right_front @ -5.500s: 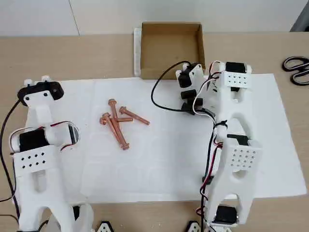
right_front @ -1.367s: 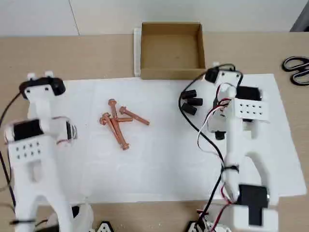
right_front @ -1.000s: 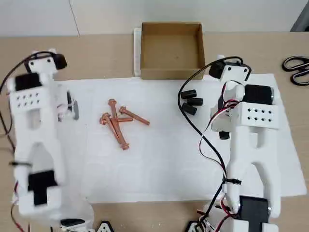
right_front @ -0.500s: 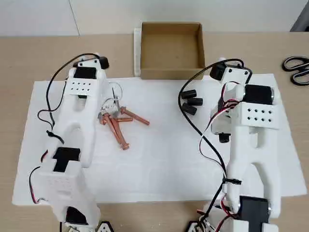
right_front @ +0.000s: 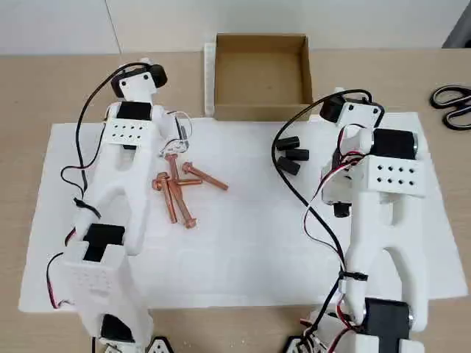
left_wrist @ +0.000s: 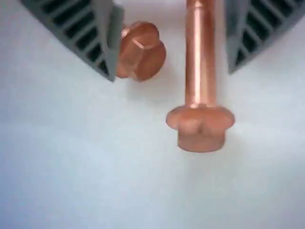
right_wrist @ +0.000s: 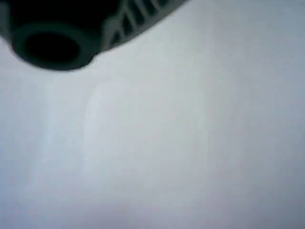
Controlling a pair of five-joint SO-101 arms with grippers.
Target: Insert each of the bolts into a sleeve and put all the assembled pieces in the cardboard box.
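Your left gripper (left_wrist: 171,52) is holding its fingers (left_wrist: 102,43) wide apart, gripping nothing. One bolt (left_wrist: 200,95) is lying on the white sheet (left_wrist: 86,171) with its shank between them. A second bolt (left_wrist: 141,50) is sitting just beside one finger.

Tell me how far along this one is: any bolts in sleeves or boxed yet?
Nothing is finished: the cardboard box is empty and the bolts lie loose on the paper. In hand: the left gripper is open astride one bolt, and the right gripper seems shut on a sleeve. Left to do: three sleeves lie unused, so every insertion and all boxing.
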